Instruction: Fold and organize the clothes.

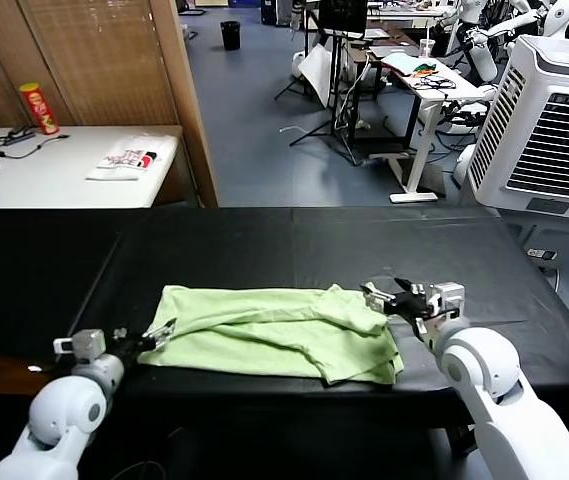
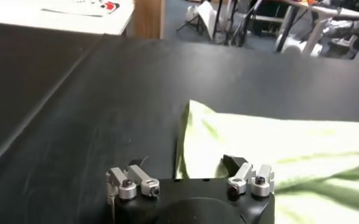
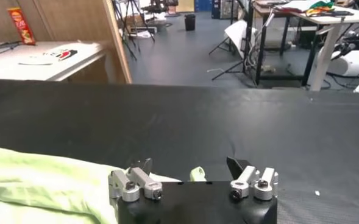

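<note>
A pale green shirt (image 1: 279,333) lies folded into a long band across the near half of a black table (image 1: 364,240), its long axis running left to right, as the robot's two arms flank it at either end. The left gripper (image 1: 157,336) sits low at the shirt's left end, its fingers spread wide and holding nothing; in the left wrist view the gripper (image 2: 188,176) points at the near left corner of the cloth (image 2: 270,158), one finger over the fabric's edge and the other over bare table. The right gripper (image 1: 389,298) hangs at the far right corner of the shirt, also spread wide and empty; its own camera shows the gripper (image 3: 191,172) with green cloth (image 3: 45,182) reaching up to and under its left finger while the right finger stands over bare black table.

Each arm is thus nearest to its own end of the garment, and the cloth stretches between them. The right end looks bulkier, with layers bunched and a flap hanging toward the near edge, so the fold appears only partly tidy. Any further fold would likely bring one short end along the long axis toward the other. Behind, a white side table (image 1: 54,170) carries a red canister (image 1: 38,108) and a white packet (image 1: 132,158).
</note>
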### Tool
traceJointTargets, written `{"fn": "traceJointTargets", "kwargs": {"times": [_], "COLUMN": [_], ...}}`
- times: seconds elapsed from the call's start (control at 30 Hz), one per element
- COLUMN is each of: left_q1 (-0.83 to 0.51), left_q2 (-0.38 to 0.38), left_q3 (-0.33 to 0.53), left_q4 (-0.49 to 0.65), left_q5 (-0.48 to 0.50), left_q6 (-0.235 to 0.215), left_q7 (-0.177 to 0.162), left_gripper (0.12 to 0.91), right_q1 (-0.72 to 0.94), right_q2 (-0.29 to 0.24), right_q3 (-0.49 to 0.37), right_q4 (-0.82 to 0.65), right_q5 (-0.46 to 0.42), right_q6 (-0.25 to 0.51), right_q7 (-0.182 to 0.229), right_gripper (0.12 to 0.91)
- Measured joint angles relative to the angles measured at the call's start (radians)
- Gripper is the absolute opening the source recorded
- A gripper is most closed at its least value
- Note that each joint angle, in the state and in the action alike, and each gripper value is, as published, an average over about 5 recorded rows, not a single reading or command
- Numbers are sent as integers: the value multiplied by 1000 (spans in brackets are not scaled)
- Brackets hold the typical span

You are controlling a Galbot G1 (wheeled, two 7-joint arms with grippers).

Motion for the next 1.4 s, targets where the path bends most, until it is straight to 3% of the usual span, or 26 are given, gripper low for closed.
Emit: {"fn": "traceJointTargets", "kwargs": {"times": [0.17,0.33,0.5,0.77,1.0,1.17,1.4], "left_q1": [12,7,-5,16,46,50,35], "left_q2": [-18,-28,-25,42,201,259,206], "left_q3": [5,16,22,-18,-108,-128,-70], "left_q4": [-19,-21,-1,32,76,63,-72], "left_q5": [16,25,89,315,393,410,308], "left_q6": [-1,5,-21,-119,-165,-153,-65], "left_q7": [2,4,31,57,62,46,-1], "left_gripper": [541,289,164,155,155,155,155], "right_q1": [-4,-5,-5,-4,-22,-44,-93], "right_q2": [3,5,6,15,32,41,43], "right_q3": [0,1,5,23,31,37,68], "right_q4": [0,0,0,1,2,12,37], "right_q5": [-4,-15,-24,-30,-47,-71,-97], "right_q6": [0,0,0,0,0,0,0], "right_q7": [0,-4,-7,-6,-6,-6,1], "right_gripper": [798,798,798,798,798,798,798]}}
